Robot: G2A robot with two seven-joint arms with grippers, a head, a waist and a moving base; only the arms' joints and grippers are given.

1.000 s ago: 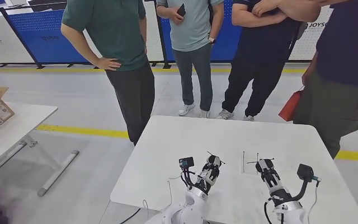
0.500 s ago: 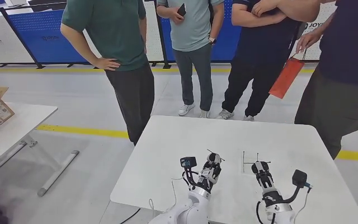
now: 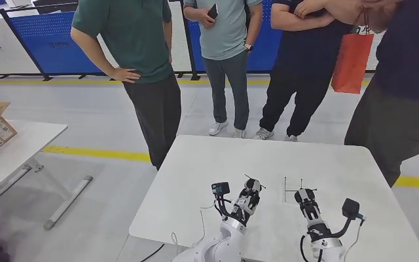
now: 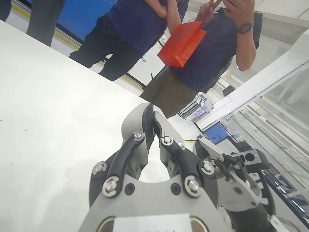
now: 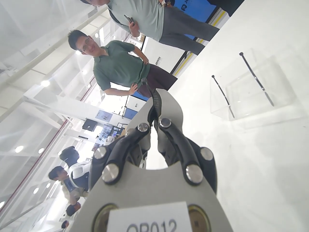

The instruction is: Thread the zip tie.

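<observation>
In the left wrist view my left gripper [image 4: 152, 112] is shut on a thin black zip tie [image 4: 152, 90], whose strap sticks out past the fingertips. My right gripper [image 5: 155, 97] is shut on a black zip tie [image 5: 147, 85], its square head poking out beyond the tips. In the top view the left gripper [image 3: 252, 186] and the right gripper [image 3: 300, 194] are raised over the near part of the white table [image 3: 216, 164], a short way apart. The right arm's gripper also appears in the left wrist view, off to the side [image 4: 205, 146].
A clear plastic stand [image 5: 260, 92] on the table holds two more black zip ties [image 5: 221, 90] [image 5: 253, 73]; in the top view it is just beyond the right gripper [image 3: 292, 188]. Several people stand along the table's far side, one holding a red bag [image 3: 352, 62].
The right arm has shifted a little to the left, toward the left gripper, then held still. The left gripper barely moved. A person at the back lifted the red bag.
</observation>
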